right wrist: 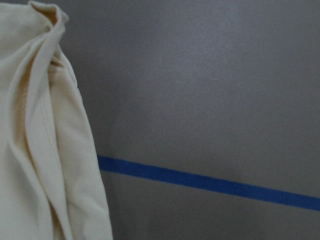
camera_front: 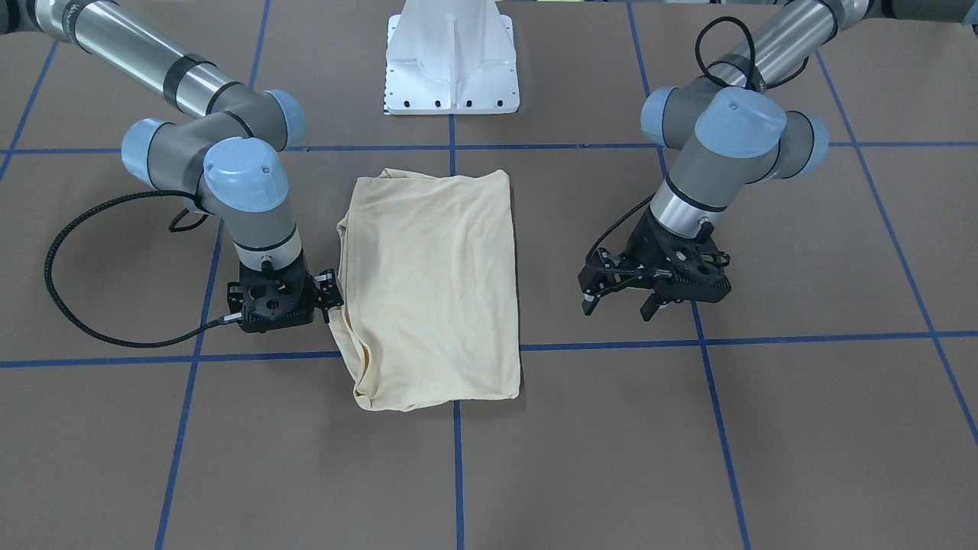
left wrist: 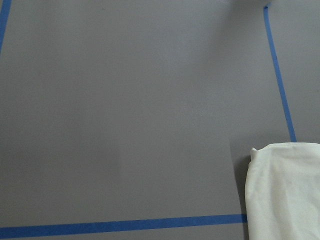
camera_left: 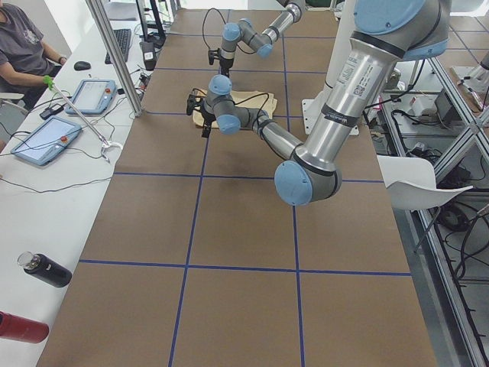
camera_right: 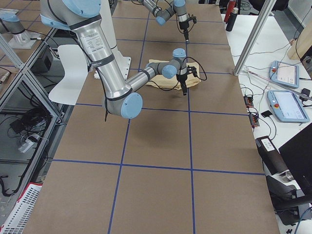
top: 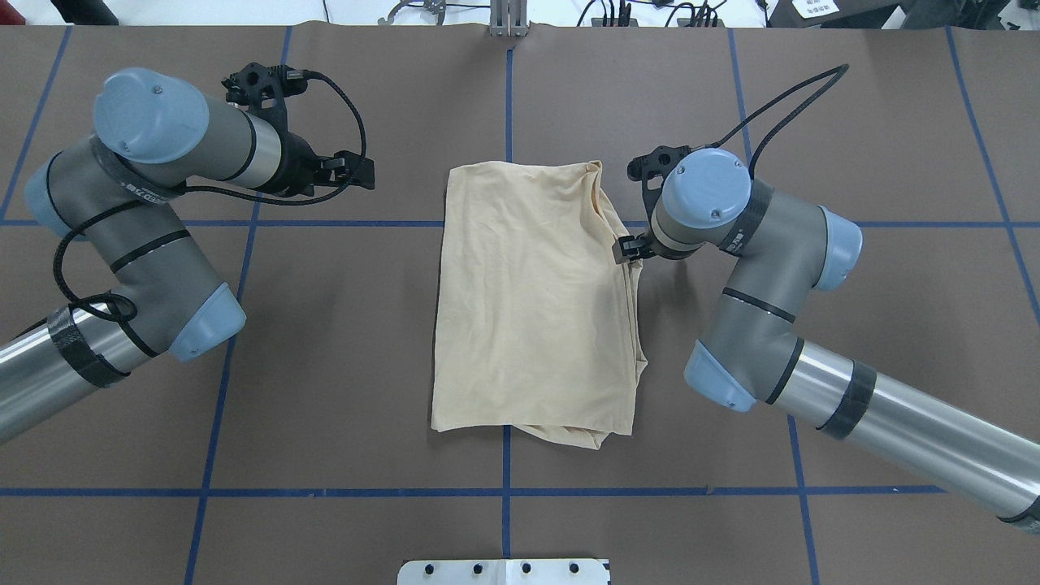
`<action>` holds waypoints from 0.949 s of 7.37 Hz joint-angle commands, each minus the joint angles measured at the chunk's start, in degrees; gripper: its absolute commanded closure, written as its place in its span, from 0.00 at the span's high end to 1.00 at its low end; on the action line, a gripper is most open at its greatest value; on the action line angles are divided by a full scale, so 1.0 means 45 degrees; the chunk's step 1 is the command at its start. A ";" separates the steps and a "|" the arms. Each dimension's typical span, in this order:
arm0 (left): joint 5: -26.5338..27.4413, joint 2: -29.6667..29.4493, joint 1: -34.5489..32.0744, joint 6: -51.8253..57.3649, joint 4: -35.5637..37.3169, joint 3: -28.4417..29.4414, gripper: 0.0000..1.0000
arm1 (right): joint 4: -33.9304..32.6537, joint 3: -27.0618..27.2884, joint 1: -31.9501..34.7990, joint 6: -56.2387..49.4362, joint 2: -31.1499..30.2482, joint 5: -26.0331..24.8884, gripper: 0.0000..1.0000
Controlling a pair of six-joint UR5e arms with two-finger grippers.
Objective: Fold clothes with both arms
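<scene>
Where the shirt (camera_front: pixel 435 283) lies folded into a pale rectangle at the middle of the table (camera_front: pixel 802 428), no print is shown on its upper face. The left gripper (camera_front: pixel 620 305) is held well apart from the cloth, fingers spread and empty. The right gripper (camera_front: pixel 325 298) is set against the bunched side edge. The space between its fingertips is hidden by its own body, so its grip cannot be told.
</scene>
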 commanded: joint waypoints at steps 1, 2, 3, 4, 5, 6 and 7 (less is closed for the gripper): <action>-0.0019 0.0023 0.0000 0.0025 0.0000 -0.0058 1.00 | 0.0128 0.0458 0.0185 -0.0013 0.0120 0.0498 1.00; -0.0039 0.0023 0.0000 -0.0053 0.0000 -0.0155 1.00 | 0.0129 0.0945 0.0283 0.0007 0.0100 0.1003 1.00; -0.0039 0.0023 0.0000 -0.0073 0.0039 -0.0369 1.00 | 0.0148 0.1202 0.0341 0.0007 0.0119 0.1337 1.00; 0.0000 0.0062 0.0000 -0.0092 0.0078 -0.0564 1.00 | 0.0148 0.1127 0.0284 0.0046 0.0197 0.1263 1.00; 0.0019 0.0081 0.0000 -0.0073 0.0059 -0.0682 1.00 | 0.0110 0.0507 0.0283 0.0027 0.0971 0.1224 1.00; 0.0058 0.0023 0.0000 -0.0073 0.0039 -0.0896 1.00 | 0.0129 -0.0137 0.0283 0.0026 0.1462 0.1204 1.00; 0.0078 0.0023 0.0000 -0.0054 0.0039 -0.1092 1.00 | 0.0129 -0.0240 0.0264 0.0026 0.1487 0.1204 1.00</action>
